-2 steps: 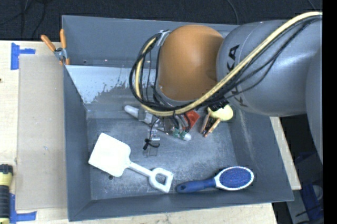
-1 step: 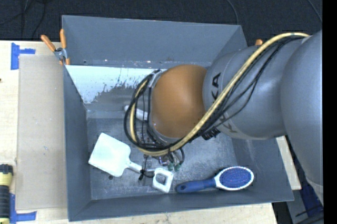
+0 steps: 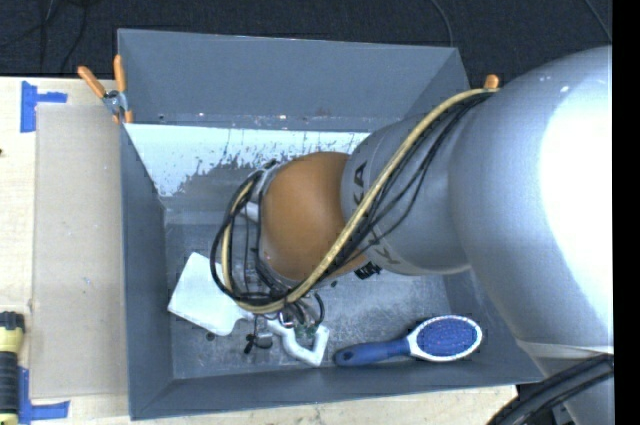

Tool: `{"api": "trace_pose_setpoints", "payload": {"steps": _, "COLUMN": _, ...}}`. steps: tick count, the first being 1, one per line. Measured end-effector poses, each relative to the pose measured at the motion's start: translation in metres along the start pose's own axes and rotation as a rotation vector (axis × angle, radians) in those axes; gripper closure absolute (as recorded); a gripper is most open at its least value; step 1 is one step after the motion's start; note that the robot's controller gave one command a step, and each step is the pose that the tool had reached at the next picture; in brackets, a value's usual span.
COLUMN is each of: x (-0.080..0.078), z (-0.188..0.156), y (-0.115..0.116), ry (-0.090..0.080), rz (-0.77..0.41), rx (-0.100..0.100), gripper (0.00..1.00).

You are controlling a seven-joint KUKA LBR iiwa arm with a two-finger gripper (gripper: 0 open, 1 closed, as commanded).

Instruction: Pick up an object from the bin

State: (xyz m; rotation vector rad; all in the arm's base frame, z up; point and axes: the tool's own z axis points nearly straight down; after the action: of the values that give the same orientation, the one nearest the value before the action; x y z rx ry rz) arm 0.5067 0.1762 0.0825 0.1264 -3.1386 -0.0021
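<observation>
**Friend:** What do you see first?

**Me:** Closest to me is the big silver arm [image 3: 520, 193]. It comes over the bin's [image 3: 290, 83] edge and goes down inside. At its end are the orange cover [image 3: 300, 213] and loops of cables [image 3: 235, 243], and they hide a lot.

**Friend:** Has it picked anything up yet?

**Me:** Not that I can see. Everything is lying on the bin floor and nothing is lifted. I think the reaching-down part is done. The grabbing and the lifting are left to do.

**Friend:** Where is the claw?

**Me:** The claw [image 3: 288, 328] is down low, near the middle of the bin's near edge. It pokes out from under the orange cover.

**Friend:** Is it open or closed?

**Me:** I cannot tell if it is spread or pressed together, because the cover and cables are in the way. I also cannot see anything pinched in it.

**Friend:** What is near it?

**Me:** A white folded thing [image 3: 200, 298] lies just beside it, toward the near corner away from the arm. A small white piece [image 3: 312, 345] sits right at the claw's tip, by the near edge. It may be touching, but I am not sure. It could even be part of the claw. A small black bit [image 3: 255, 343] is close by too.

**Friend:** Anything else?

**Me:** A blue brush [image 3: 420, 343] with a round head lies along the near edge, toward the corner on the arm's side. It is a little way from the claw.
</observation>
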Motion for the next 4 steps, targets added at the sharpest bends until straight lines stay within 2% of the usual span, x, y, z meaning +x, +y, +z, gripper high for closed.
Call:
{"api": "trace_pose_setpoints", "payload": {"steps": 1, "x": 0.018, "z": -0.006, "y": -0.013, "ry": 0.009, "rz": -0.020, "rx": 0.001, "gripper": 0.00}}
{"api": "trace_pose_setpoints", "payload": {"steps": 2, "x": -0.019, "z": -0.083, "y": 0.000, "ry": 0.004, "rz": -0.029, "rx": 0.001, "gripper": 0.00}}
{"api": "trace_pose_setpoints", "payload": {"steps": 3, "x": -0.020, "z": -0.106, "y": -0.008, "ry": -0.005, "rz": -0.024, "rx": -0.001, "gripper": 0.00}}
{"api": "trace_pose_setpoints", "payload": {"steps": 4, "x": -0.029, "z": -0.025, "y": -0.062, "ry": 0.001, "rz": -0.122, "rx": 0.000, "gripper": 0.00}}
